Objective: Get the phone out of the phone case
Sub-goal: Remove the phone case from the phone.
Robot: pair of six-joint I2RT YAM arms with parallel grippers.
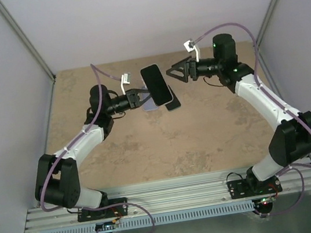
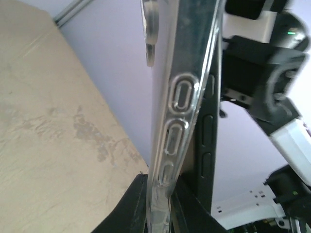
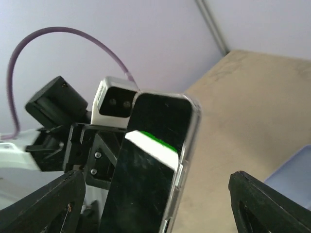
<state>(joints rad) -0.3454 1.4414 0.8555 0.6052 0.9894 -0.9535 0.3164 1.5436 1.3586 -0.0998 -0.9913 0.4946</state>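
1. A beige, mottled table (image 1: 205, 138) lies between pale lilac walls (image 1: 146, 12), with metal frame posts (image 1: 24, 39) in the far corners.
2. Two arms work over it. One dark phone (image 1: 156, 84) in one clear case (image 2: 177, 97) is held in the air above the table's far middle.
3. The left gripper (image 1: 140, 98) pinches the lower end of phone and case together.
4. The right gripper (image 1: 173, 71) faces the screen, its fingers (image 3: 43, 204) spread wide and clear of the phone.
5. The clear rim wraps the phone's top corner. In the left wrist view the phone's side buttons show beside the case's moulded button covers, not under them.
6. One pale lilac item (image 3: 291, 177), too blurred to identify, lies on the table below.
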